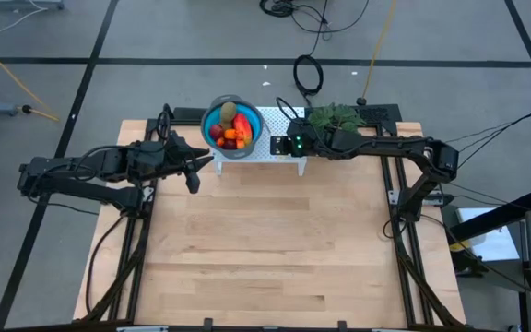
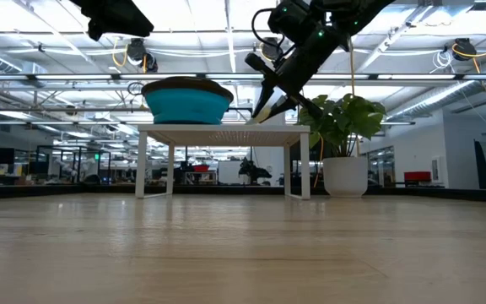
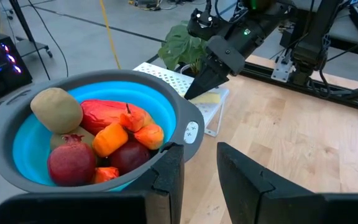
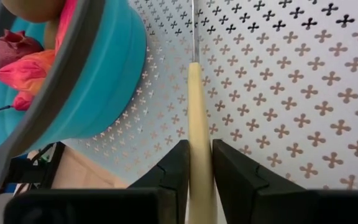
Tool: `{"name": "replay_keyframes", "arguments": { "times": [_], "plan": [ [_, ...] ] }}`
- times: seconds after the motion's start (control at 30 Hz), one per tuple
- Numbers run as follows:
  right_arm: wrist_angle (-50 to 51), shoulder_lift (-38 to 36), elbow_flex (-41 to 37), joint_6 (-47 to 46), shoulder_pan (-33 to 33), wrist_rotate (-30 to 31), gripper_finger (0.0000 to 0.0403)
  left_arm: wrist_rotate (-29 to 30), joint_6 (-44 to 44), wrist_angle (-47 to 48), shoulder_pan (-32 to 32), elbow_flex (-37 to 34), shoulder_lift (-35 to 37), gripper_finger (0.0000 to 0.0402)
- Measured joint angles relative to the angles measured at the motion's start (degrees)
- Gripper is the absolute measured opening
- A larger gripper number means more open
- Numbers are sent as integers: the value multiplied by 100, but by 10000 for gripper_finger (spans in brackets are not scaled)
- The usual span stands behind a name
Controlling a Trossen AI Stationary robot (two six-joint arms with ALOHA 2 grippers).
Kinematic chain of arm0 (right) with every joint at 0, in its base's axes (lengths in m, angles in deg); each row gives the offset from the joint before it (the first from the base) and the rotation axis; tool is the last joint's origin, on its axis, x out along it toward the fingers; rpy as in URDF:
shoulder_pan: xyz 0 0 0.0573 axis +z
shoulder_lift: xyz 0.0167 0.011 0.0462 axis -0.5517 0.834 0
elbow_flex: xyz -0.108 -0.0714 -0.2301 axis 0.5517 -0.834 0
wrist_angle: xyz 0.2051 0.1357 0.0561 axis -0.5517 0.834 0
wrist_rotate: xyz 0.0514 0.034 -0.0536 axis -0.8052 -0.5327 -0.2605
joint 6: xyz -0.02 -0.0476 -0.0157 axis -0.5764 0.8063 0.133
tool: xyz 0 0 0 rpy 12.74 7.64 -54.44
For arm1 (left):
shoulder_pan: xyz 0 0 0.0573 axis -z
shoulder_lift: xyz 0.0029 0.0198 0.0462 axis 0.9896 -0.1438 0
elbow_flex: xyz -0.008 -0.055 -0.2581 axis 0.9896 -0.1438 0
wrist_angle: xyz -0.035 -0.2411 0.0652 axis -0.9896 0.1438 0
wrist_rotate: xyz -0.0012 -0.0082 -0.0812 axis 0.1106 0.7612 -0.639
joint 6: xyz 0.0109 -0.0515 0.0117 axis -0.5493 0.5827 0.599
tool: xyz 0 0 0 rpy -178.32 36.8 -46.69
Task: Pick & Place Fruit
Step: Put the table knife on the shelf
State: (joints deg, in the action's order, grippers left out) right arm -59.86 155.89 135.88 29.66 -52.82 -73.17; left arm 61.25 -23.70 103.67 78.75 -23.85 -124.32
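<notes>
Bowl (image 3: 185, 127), blue inside with a grey rim, standing on a small white perforated stand (image 1: 270, 138) at the far edge of the table. Contents: fruit (image 3: 98, 140), heaped together.

Fruit, itemised from the left wrist view: one olive-brown oval (image 3: 56, 110) on top at one side; one long red-orange piece (image 3: 107, 114) across the middle; two dark red balls (image 3: 71, 163), one stemmed, lying touching each other; small orange pieces (image 3: 109, 140) wedged between them. Some surfaces are shiny.

Knife (image 4: 197, 118), slim, cream-yellow handle, lying on the perforated stand just beside the bowl.

Right gripper (image 4: 197, 165): over the stand beside the bowl, fingers narrow, closed against the two sides of the knife handle.

Left gripper (image 3: 194, 180): near the bowl on the side away from the knife, raised off the table, fingers a little apart, nothing between them.

Potted plant (image 2: 346, 148), leafy green in a white pot, at the far edge next to the stand, under the right arm.

Surface: pale wooden table (image 1: 265, 249), planked, on a dark frame.

Room: grey floor marked with dark lines, loose cables (image 1: 308, 69), a bright open hall with ceiling lights beyond the table.
</notes>
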Motion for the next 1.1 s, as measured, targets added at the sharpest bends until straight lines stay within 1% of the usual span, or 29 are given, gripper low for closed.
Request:
{"name": "replay_keyframes", "arguments": {
  "times": [0.17,0.5,0.73,0.9,1.03,1.1],
  "plan": [
    [53,0,0,-24,0,0,61,0,-62,-2,0,0,0,93],
    [94,-2,0,-91,2,0,83,0,-72,-60,0,0,0,93],
    [84,-2,0,-84,2,0,82,0,-107,-74,0,2,0,93],
    [-52,-2,0,230,2,1,82,0,-107,-73,0,2,0,93],
    [-390,-16,0,920,68,-3,78,-17,-105,-72,0,2,4,93],
    [-447,-65,0,1257,128,-15,74,-151,-103,-72,0,2,4,93]
  ]
}}
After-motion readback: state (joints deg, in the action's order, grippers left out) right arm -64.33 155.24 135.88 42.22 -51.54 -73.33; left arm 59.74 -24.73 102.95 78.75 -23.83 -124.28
